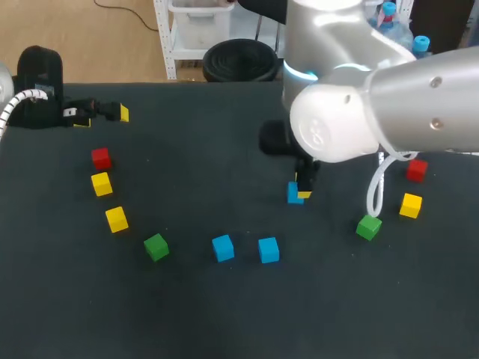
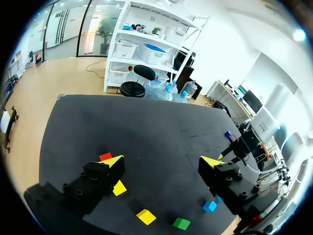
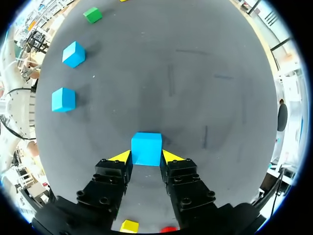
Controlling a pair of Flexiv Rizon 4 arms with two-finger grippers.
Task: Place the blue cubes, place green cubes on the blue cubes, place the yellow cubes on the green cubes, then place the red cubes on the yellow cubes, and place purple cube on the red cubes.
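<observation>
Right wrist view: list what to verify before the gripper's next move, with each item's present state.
1. Grip: the right gripper has both yellow tips against opposite sides of the small blue cube: ok.
2. Small blue cube lifted off the dark table: cannot tell.
3. The two other blue cubes lie near each other but apart, with nothing on them: ok.
4. The left gripper is open, holds nothing, and sits at the table's far left, away from the blue cubes: ok.
5. The green cubes lie on the table, one to each side, not in the way: ok.
</observation>
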